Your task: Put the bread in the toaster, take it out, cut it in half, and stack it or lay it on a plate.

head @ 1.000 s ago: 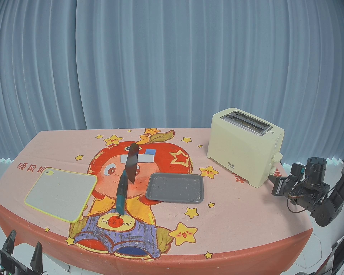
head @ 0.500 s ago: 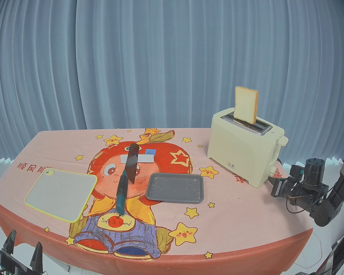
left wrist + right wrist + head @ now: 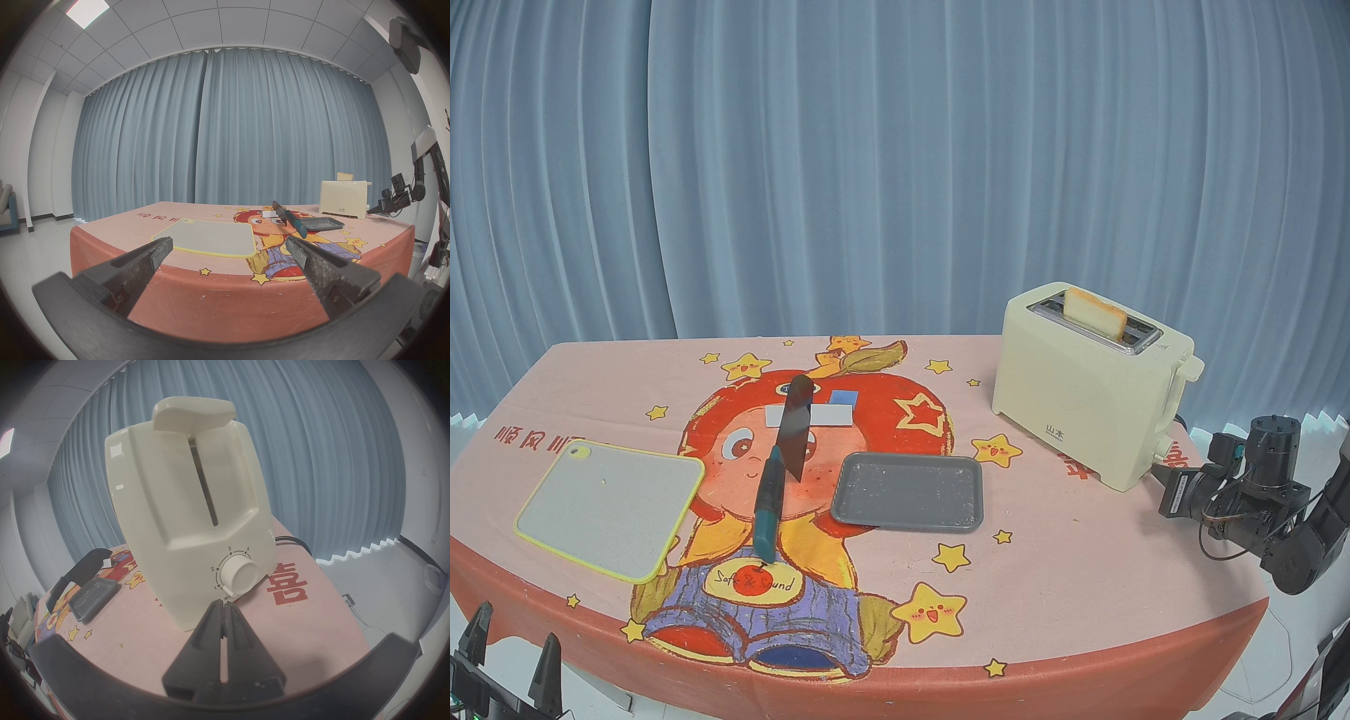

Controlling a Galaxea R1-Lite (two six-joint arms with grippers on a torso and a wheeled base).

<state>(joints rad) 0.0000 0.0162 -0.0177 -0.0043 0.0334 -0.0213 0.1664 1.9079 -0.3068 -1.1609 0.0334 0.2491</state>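
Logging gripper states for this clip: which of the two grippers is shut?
The right gripper, facing the dial end of the toaster: its fingers meet. The left gripper, facing the cutting board, has fingers wide apart.

Open air above toaster (image 3: 1092, 384); bread (image 3: 1095, 314) poking up out of its top. Lever (image 3: 194, 414) and dial (image 3: 238, 576) jutting from toaster's right end, right gripper (image 3: 224, 611) just beside. Bare cloth (image 3: 1059, 553) between toaster and tray (image 3: 909, 492). Knife (image 3: 771, 497) propped blade-up between tray and cutting board (image 3: 609, 506), barring low sideways passes there.
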